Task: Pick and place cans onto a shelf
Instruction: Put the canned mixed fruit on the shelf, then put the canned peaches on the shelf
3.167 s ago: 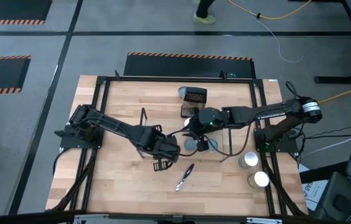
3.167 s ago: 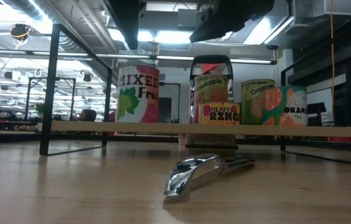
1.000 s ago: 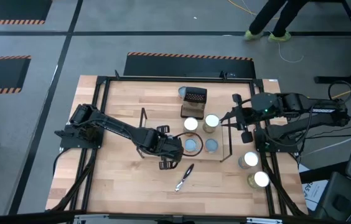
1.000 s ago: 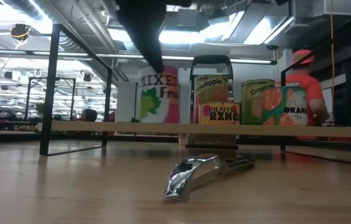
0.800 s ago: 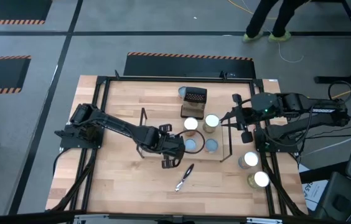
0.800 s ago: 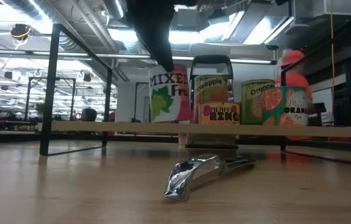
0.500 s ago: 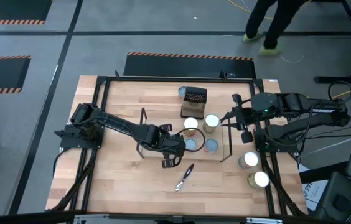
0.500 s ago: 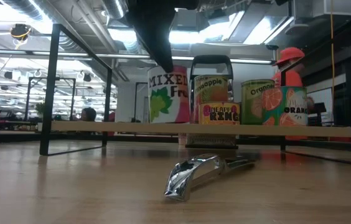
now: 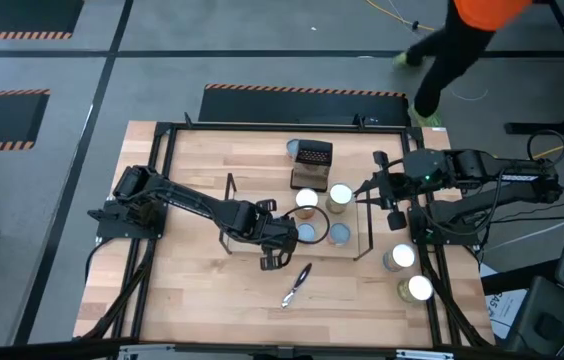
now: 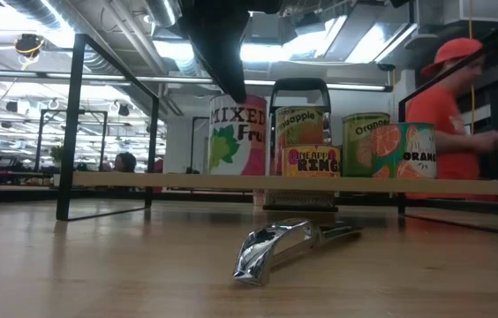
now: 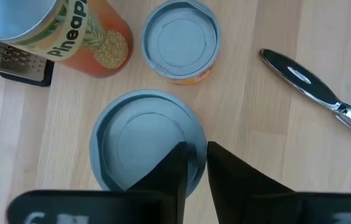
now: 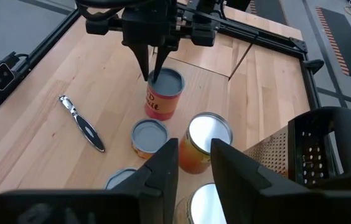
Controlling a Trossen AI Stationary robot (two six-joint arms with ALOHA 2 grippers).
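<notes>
The left pincer (image 12: 152, 73), fingers slightly parted, is straddling the rim of the pale-blue-topped "Mixed Fruit" can (image 12: 162, 94) standing on the wooden shelf board (image 10: 284, 185); withdrawing crookedly risks toppling it.

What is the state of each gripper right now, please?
Left gripper: at the rim of a can; cannot be told.
Right gripper: open, holding nothing.

Eight cans (image 9: 340, 196), one shelf (image 9: 367, 232) (one grater (image 9: 311, 155)).
</notes>
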